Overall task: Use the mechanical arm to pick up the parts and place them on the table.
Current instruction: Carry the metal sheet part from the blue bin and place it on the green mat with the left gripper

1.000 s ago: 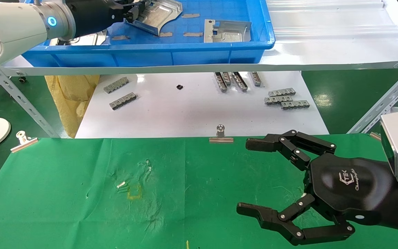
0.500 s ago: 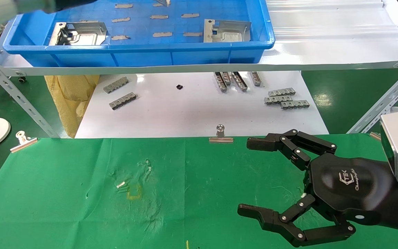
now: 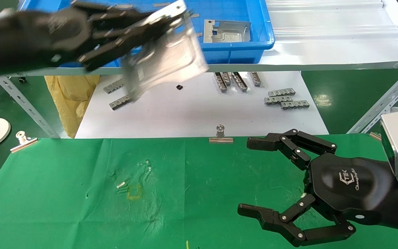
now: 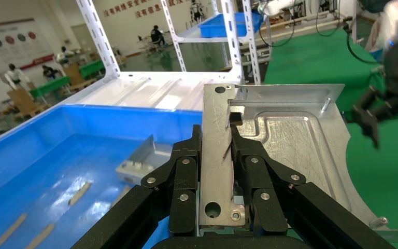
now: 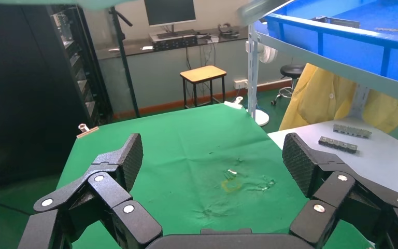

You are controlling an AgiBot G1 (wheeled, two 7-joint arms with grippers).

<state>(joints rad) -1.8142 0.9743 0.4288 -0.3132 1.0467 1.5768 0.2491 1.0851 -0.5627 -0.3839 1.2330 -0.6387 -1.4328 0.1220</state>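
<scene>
My left gripper pinches the part by its flange, so the plate hangs beyond my fingertips (right gripper idles, spread wide).

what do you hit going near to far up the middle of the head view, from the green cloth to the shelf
green table → silver binder clip at its far edge → white sheet → grey notched bars → blue tray on the shelf → silver part lying in it

A wooden stool stands by a desk with a monitor; the floor is green.
</scene>
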